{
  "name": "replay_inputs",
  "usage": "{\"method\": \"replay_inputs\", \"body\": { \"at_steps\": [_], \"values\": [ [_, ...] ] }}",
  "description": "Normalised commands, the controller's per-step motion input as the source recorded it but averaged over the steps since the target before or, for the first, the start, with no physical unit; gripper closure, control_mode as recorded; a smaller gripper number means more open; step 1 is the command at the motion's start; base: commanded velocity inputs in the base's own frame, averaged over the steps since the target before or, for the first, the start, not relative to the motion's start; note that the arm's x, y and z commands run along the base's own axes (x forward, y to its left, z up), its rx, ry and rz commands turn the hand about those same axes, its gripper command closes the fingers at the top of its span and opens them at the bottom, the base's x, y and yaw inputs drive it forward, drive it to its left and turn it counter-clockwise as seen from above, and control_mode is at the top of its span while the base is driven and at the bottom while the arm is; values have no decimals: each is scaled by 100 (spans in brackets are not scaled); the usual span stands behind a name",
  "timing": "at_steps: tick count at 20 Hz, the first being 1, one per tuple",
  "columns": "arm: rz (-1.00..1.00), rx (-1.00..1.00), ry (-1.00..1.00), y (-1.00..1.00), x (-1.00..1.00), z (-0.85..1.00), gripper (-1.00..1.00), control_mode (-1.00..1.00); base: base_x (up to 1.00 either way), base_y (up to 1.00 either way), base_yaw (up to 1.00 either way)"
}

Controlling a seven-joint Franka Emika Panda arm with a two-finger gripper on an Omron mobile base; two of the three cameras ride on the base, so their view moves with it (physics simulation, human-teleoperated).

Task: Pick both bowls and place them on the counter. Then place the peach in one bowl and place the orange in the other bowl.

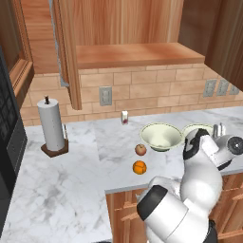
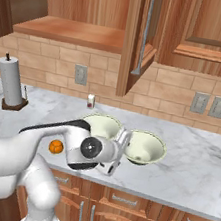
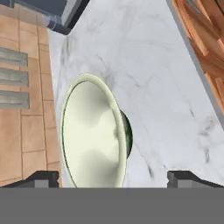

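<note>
With the pincer (image 3: 113, 179) spread wide and gripping nothing, poised just beside the right-hand bowl (image 1: 197, 129), fingertips apart from its rim. On the counter (image 1: 57, 190), white marble, both bowls upright, close side by side, mouths facing up; in the left base view, right-hand bowl at about 3 o'clock of the left-hand bowl (image 1: 161, 136). Round, so no long axis to speak of; in the hand view, seen at a slant, pale inside toward 9 o'clock and dark green base toward 3 o'clock. Bowl placing judged done; fruit step next. Peach (image 1: 140, 150) on the marble at about 7 o'clock of the left-hand bowl, near it but not touching; orange (image 1: 139, 167) just beyond at 6 o'clock of the peach, nearer the counter edge. Both round, no long axis; peach dimple too small to tell. To do it well: lift clear of the rim first, swing toward 9 o'clock across the bowls without clipping them, come down plumb over the peach, close across its widest part gently, avoid nudging the orange toward the edge.
</note>
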Motion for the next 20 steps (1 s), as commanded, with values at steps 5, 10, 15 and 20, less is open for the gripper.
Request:
{"method": "replay_inputs", "body": {
  "at_steps": [5, 10, 15, 20],
  "values": [
    [11, 0, 35, 21, -39, 33, -100, -100, 0, 0, 0],
    [18, 0, 38, 33, -31, 30, -100, -100, 0, 0, 0],
    [25, 0, 30, 38, -32, 19, -100, -100, 0, 0, 0],
    [34, 0, 5, 55, -30, 0, -100, -100, 0, 0, 0]
  ]
}}
